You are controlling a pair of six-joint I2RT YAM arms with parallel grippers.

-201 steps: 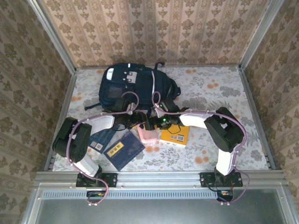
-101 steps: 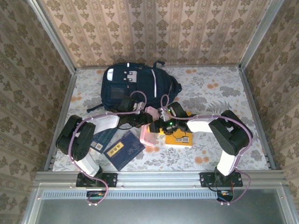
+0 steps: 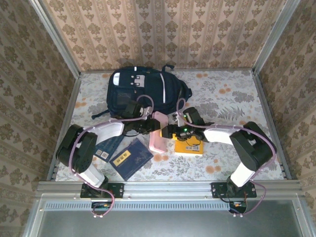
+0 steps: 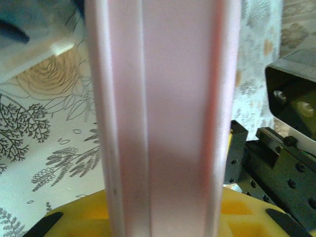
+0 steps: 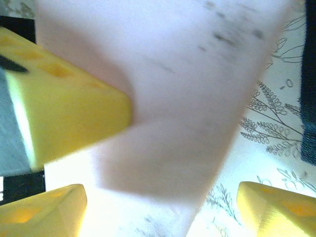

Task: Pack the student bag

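The student bag (image 3: 143,89) lies flat at the back left of the table, dark navy with a white stripe. A pink case (image 3: 158,136) hangs tilted between my two grippers, just in front of the bag. My left gripper (image 3: 150,126) is shut on the pink case (image 4: 163,118), yellow fingers pressed against both its sides. My right gripper (image 3: 169,132) meets the case from the right. Its fingers (image 5: 276,207) stand wide either side of the pink case (image 5: 187,89), with a strip of tablecloth showing beside the right one.
A yellow book (image 3: 190,144) lies under the right arm. A dark blue book (image 3: 131,158) and a smaller blue booklet (image 3: 106,148) lie at the front left. Patterned walls (image 3: 163,34) close in the floral table on three sides.
The pink case has come up off the table and moved toward the bag. My left jaws closed onto it. The right arm shifted rightward.
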